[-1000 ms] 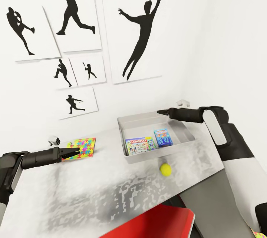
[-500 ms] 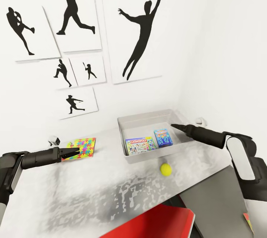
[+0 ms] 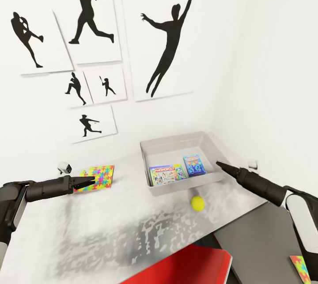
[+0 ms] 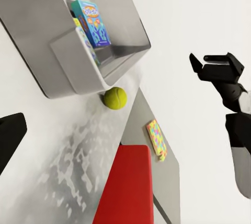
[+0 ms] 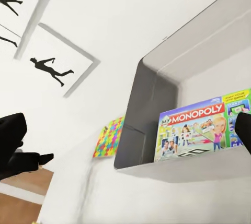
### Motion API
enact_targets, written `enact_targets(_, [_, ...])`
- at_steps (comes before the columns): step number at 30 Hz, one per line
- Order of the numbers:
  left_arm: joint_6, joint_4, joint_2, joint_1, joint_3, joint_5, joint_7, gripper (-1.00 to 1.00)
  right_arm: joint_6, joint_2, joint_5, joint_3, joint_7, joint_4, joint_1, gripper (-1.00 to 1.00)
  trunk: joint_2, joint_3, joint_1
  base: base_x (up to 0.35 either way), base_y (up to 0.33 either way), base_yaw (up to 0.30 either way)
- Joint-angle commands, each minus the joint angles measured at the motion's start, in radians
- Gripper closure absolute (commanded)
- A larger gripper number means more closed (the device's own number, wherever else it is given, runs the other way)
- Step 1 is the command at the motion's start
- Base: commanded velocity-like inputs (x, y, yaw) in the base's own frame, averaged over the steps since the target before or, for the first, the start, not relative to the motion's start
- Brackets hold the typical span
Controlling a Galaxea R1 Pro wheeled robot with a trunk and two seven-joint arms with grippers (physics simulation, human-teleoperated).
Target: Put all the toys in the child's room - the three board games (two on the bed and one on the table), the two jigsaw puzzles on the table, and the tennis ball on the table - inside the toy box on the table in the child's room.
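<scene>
The toy box (image 3: 176, 141) stands on the table (image 3: 110, 226) near the corner. In it lie two board games: a Monopoly box (image 3: 167, 173) and a smaller blue one (image 3: 194, 164). In front of the box's near wall rests the tennis ball (image 3: 197, 202). One jigsaw puzzle (image 3: 98, 176) lies flat at the table's left; my left gripper (image 3: 92, 180) is open, its tips at the puzzle's near edge. Another jigsaw puzzle (image 3: 301, 269) lies on the lower dark cabinet. My right gripper (image 3: 219, 164) hovers open just outside the box's right wall.
A red object (image 3: 185, 266) sits below the table's front edge. Small white gadgets stand on the table at the left (image 3: 65, 168) and by the right wall (image 3: 252, 163). White walls with silhouette posters (image 3: 163, 32) close off the back and right.
My right arm has swung from above the toy box's far right corner down and toward me, to the box's right side. The left arm has not moved.
</scene>
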State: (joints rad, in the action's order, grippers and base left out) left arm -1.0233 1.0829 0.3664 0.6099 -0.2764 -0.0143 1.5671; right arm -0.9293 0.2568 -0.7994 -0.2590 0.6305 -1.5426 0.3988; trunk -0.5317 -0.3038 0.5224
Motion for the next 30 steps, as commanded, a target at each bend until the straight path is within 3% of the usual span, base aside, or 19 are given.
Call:
enact_targets(1, [-0.011,0.000,0.000,0.001,0.000,0.001,0.004,-1.00,0.007,0.000,0.001,-0.002,0.014,0.000,-0.010,-1.00,-0.001,0.000,0.000,0.000,0.000,0.000])
enact_targets(7, [-0.011,0.000,0.000,0.001,0.001,0.001,0.004,-1.00,0.078,-0.001,0.003,-0.004,0.079,0.001,-0.100,-1.00,-0.001,0.010,0.000,0.000,0.000,0.000])
enact_targets(15, [-0.011,0.000,-0.001,0.001,0.001,0.002,0.004,-1.00,0.192,-0.002,0.009,0.001,0.115,0.005,-0.183,-1.00,-0.001,0.023,0.000,0.000,0.000,0.000])
enact_targets(30, [-0.011,0.000,-0.001,0.001,0.002,0.002,0.004,-1.00,0.225,-0.001,0.014,0.045,0.121,0.006,-0.203,-1.00,-0.001,0.047,0.000,0.000,0.000,0.000])
